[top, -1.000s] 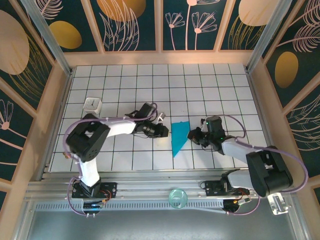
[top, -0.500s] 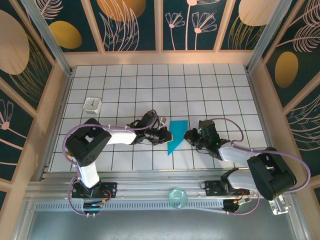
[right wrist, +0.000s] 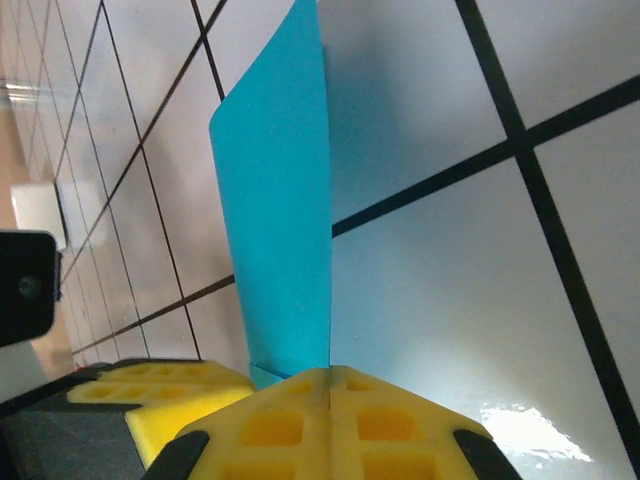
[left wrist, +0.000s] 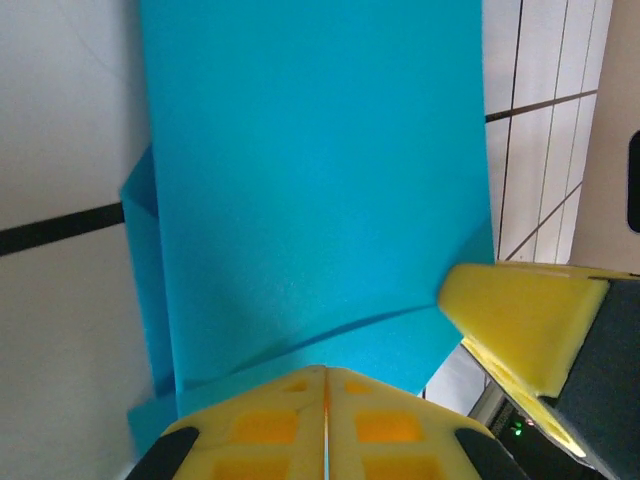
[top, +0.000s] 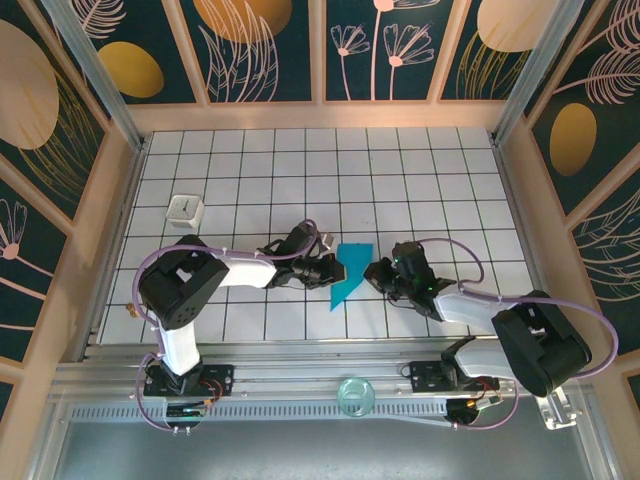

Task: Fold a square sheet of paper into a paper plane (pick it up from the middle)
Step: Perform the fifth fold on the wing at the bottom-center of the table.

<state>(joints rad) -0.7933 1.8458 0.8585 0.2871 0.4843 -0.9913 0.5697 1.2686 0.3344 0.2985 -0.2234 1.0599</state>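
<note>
White gridded desk [top: 420,170] takes up most of the overhead shot. Around the middle of its near half is the teal-blue paper sheet [top: 349,270], already folded down into a narrow wedge whose point aims back toward the arm bases. It isn't lying flat: in the wrist views it stands up off the tiles, held between the two arms.

The left gripper [top: 329,268] is on the sheet's left edge, yellow pads pressed together with the folded layers apparently pinched in the seam. The right gripper [top: 377,272] has the opposite edge, pads squeezed tight too, and the paper rises straight out from between them. The small white cube [top: 185,210] sits well apart at the far left and isn't involved.

Going by the shape, this looks like mid-fold, probably the body crease or a wing, so the plane isn't finished. The next move likely needs one gripper to anchor its side while the other swings its edge over and presses the crease onto the desk. With paper this thin, pulling the two pinches apart could tear it or make it slip.
</note>
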